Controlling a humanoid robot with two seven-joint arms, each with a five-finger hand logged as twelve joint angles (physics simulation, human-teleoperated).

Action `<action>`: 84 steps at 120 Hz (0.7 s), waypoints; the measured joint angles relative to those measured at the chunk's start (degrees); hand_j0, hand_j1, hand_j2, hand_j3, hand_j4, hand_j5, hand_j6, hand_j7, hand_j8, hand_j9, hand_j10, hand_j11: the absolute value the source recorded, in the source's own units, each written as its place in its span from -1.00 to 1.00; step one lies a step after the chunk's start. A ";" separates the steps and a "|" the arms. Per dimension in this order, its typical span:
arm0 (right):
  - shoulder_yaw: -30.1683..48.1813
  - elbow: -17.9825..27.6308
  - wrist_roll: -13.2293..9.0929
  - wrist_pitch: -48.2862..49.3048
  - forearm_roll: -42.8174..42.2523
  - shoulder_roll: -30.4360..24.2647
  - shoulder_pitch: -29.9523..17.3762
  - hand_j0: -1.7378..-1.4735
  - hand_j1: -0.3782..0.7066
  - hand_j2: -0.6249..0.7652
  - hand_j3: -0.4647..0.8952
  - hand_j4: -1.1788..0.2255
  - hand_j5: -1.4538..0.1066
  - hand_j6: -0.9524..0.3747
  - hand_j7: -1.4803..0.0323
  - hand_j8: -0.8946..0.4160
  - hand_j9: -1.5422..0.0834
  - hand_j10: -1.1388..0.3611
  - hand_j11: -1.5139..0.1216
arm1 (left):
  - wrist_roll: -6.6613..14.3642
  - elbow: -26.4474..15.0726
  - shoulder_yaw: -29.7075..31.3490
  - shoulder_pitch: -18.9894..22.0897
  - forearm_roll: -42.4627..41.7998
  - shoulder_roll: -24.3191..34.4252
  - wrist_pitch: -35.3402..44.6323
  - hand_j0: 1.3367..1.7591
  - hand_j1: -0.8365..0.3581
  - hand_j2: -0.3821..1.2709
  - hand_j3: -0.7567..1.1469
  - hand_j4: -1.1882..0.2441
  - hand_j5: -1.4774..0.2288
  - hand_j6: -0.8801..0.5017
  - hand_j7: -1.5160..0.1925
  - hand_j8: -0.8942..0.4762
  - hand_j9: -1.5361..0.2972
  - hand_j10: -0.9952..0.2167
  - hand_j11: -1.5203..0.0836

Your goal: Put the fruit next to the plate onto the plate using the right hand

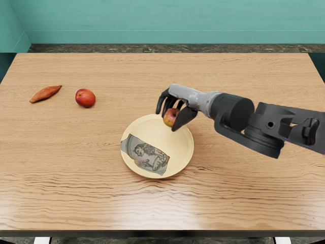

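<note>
Where the right arm [264, 127] comes in from the right edge of the picture, it stretches leftward across the table [244, 203] and ends in the right hand [176, 104], which hangs over the far rim of the plate [183, 148]. The dark fingers [163, 100] are curled downward and, with the thumb on the near side, they grip a small fruit [169, 117] — red on one side, yellow on the other, round like a little apple. The fruit is over the plate's far edge, just inside the rim; from this slanted view I cannot tell whether its underside touches the plate or hangs just above it. The wrist is grey, the forearm behind it thick and black.

The plate is cream-coloured, round and rather deep, with a printed picture [146, 153] lying across its near left part. It stands near the middle of the table.

Well to the left, and a little farther back, two more things lie on the wood — a second fruit [85, 97], round and red, and, left of it, a long orange-brown sweet potato [45, 93] tapering to a point at each end. The two lie near each other but apart, and both are well apart from the plate. The table is of pale brown wood with a wavy grain. Behind the table runs a teal wall [152, 20].
</note>
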 joint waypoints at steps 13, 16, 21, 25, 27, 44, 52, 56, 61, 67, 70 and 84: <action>-0.09 -0.15 0.00 -0.14 0.06 2.03 0.03 -0.40 0.31 0.30 -0.32 -0.24 -0.28 -0.56 -0.18 -0.21 -0.17 -0.13 -0.20 | 0.00 0.00 0.00 0.00 0.00 0.00 0.00 0.52 0.97 -0.54 -0.20 0.65 0.72 0.26 0.76 0.29 0.66 0.63 0.88; -0.14 -0.17 0.00 -0.18 0.07 2.44 -0.01 -0.40 0.31 0.31 -0.32 -0.24 -0.28 -0.56 -0.18 -0.21 -0.17 -0.13 -0.20 | -0.01 0.01 0.00 0.00 0.00 0.00 0.00 0.52 0.97 -0.54 -0.20 0.65 0.72 0.26 0.76 0.29 0.66 0.63 0.88; -0.23 -0.25 0.01 -0.23 0.08 3.07 -0.16 -0.40 0.32 0.32 -0.32 -0.24 -0.28 -0.56 -0.19 -0.21 -0.17 -0.12 -0.20 | -0.01 0.00 0.00 0.00 0.00 0.00 0.00 0.52 0.97 -0.54 -0.20 0.65 0.72 0.26 0.76 0.29 0.66 0.63 0.88; -0.30 -0.32 0.01 -0.27 0.07 3.43 -0.30 -0.40 0.32 0.31 -0.32 -0.24 -0.28 -0.56 -0.19 -0.21 -0.17 -0.12 -0.20 | -0.01 -0.01 0.00 0.04 0.00 0.00 0.01 0.52 0.97 -0.54 -0.20 0.65 0.72 0.26 0.76 0.29 0.66 0.63 0.88; -0.34 -0.37 0.01 -0.29 0.06 3.58 -0.36 -0.40 0.32 0.31 -0.32 -0.24 -0.28 -0.56 -0.19 -0.21 -0.17 -0.12 -0.20 | -0.02 -0.01 0.00 0.01 0.00 0.00 0.01 0.52 0.97 -0.54 -0.20 0.65 0.72 0.26 0.76 0.29 0.66 0.63 0.88; -0.64 -0.97 0.01 -0.35 -0.11 4.82 -1.02 -0.39 0.30 0.28 -0.32 -0.25 -0.27 -0.57 -0.19 -0.22 -0.17 -0.12 -0.20 | -0.02 -0.01 0.00 0.00 0.00 0.00 0.00 0.52 0.97 -0.54 -0.20 0.65 0.72 0.26 0.76 0.29 0.66 0.63 0.88; -0.70 -1.47 0.01 -0.36 -0.28 5.23 -1.51 -0.39 0.29 0.29 -0.32 -0.25 -0.27 -0.57 -0.19 -0.23 -0.17 -0.13 -0.20 | -0.04 0.00 0.00 0.00 0.00 0.00 0.00 0.52 0.97 -0.54 -0.20 0.65 0.72 0.26 0.76 0.29 0.66 0.63 0.88; -0.71 -1.70 0.01 -0.37 -0.33 5.36 -1.69 -0.39 0.28 0.28 -0.32 -0.25 -0.27 -0.57 -0.19 -0.24 -0.18 -0.14 -0.21 | -0.02 -0.01 0.00 0.00 0.00 0.00 0.00 0.52 0.97 -0.54 -0.20 0.65 0.72 0.26 0.76 0.29 0.66 0.63 0.88; -0.76 -2.04 0.00 -0.37 -0.48 5.77 -1.95 -0.39 0.27 0.27 -0.32 -0.25 -0.26 -0.58 -0.19 -0.24 -0.18 -0.14 -0.21 | -0.02 -0.01 0.00 0.00 0.00 0.00 0.00 0.52 0.97 -0.54 -0.20 0.65 0.72 0.26 0.76 0.29 0.66 0.63 0.88; -0.82 -2.63 0.01 -0.37 -0.67 6.44 -2.38 -0.39 0.26 0.27 -0.32 -0.25 -0.27 -0.58 -0.19 -0.24 -0.18 -0.14 -0.21 | -0.01 -0.01 0.00 0.00 0.00 0.00 0.00 0.52 0.97 -0.54 -0.20 0.65 0.72 0.26 0.76 0.29 0.66 0.63 0.88; -0.84 -2.95 0.01 -0.37 -0.75 6.74 -2.66 -0.39 0.26 0.26 -0.32 -0.25 -0.26 -0.58 -0.19 -0.24 -0.18 -0.14 -0.21 | 0.00 -0.02 0.00 0.00 0.00 0.00 0.01 0.52 0.97 -0.54 -0.20 0.65 0.72 0.26 0.76 0.29 0.66 0.63 0.88; -1.07 -4.13 0.01 -0.37 -0.97 7.58 -3.51 -0.39 0.27 0.28 -0.32 -0.25 -0.27 -0.57 -0.19 -0.23 -0.18 -0.14 -0.21 | 0.01 -0.01 0.00 0.00 0.00 0.00 0.01 0.52 0.97 -0.54 -0.20 0.65 0.72 0.26 0.76 0.29 0.66 0.63 0.88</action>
